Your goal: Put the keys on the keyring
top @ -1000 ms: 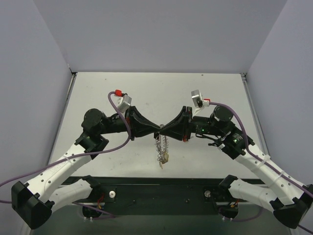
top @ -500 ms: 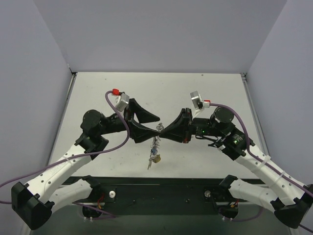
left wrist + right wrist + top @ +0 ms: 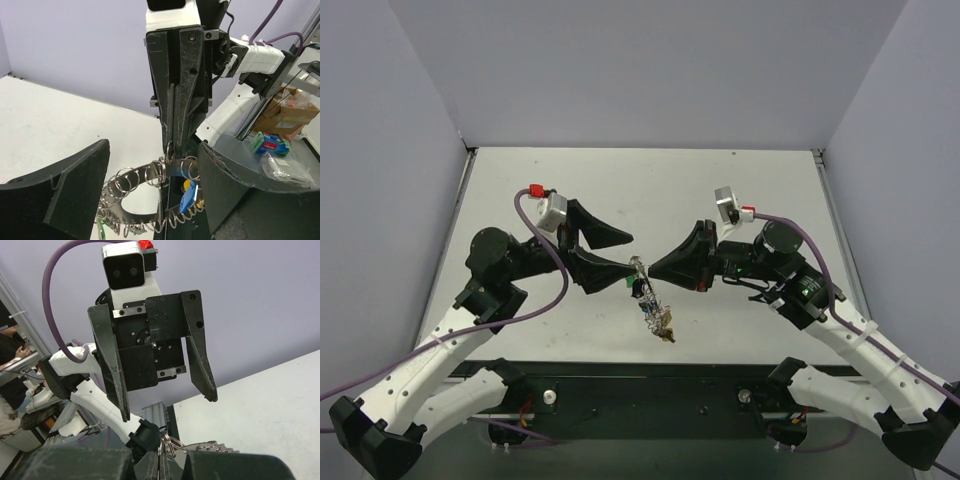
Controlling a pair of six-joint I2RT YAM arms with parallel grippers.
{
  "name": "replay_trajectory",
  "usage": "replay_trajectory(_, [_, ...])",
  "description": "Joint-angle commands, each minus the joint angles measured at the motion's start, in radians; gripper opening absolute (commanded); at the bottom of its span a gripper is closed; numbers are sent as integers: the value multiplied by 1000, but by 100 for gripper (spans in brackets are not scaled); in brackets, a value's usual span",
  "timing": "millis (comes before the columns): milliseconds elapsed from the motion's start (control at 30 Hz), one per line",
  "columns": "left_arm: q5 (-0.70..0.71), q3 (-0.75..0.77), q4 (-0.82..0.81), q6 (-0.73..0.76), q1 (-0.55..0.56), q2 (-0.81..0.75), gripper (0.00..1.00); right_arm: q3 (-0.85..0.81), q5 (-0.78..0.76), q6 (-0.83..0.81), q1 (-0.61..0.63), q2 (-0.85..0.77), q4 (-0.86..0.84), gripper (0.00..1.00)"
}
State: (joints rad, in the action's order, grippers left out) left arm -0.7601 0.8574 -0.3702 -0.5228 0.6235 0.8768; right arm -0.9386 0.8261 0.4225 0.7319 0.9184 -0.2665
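Silvery keyring (image 3: 647, 298): pinched by right fingers (image 3: 675, 265), hanging below
Left fingers (image 3: 598, 272): spread wide beside it
Blue key (image 3: 187, 199): on keyring

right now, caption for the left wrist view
Right gripper pinches the keyring, blue key hanging, framed by the open left gripper.

Gap between left fingers (image 3: 65, 195): keyring (image 3: 134, 177), right gripper (image 3: 170, 149) apparently blocking.

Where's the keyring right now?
The keyring hangs mid-table in the top view, pinched by the right gripper, fingers shut, beside the open left gripper.
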Motion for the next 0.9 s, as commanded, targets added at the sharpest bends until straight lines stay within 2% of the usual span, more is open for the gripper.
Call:
replay_trajectory(0, [-18, 72, 97, 69, -7, -16, 79, 1, 19, -45, -9, -41, -83, 0])
replay_trajectory(167, [-87, 112, 157, 92, -7, 17, 74, -2, 54, -54, -12, -35, -85, 0])
replay_trajectory(300, [-151, 172, 197, 106, -7, 54, 62, -17, 93, -60, -15, -24, -74, 0])
replay_trajectory(533, [-192, 248, 335, 175, -5, 86, 62, -72, 125, -105, -22, -3, 24, 0])
replay_trajectory(633, [-226, 284, 369, 193, -2, 108, 57, -94, 137, -128, -22, 11, 72, 0])
replay_trajectory(700, [-245, 316, 472, 239, 4, 134, 52, -98, 139, -136, -22, 14, 87, 0])
replay_trajectory(867, [-239, 455, 733, 386, 28, 206, 47, -115, 139, -148, -26, 17, 111, 0])
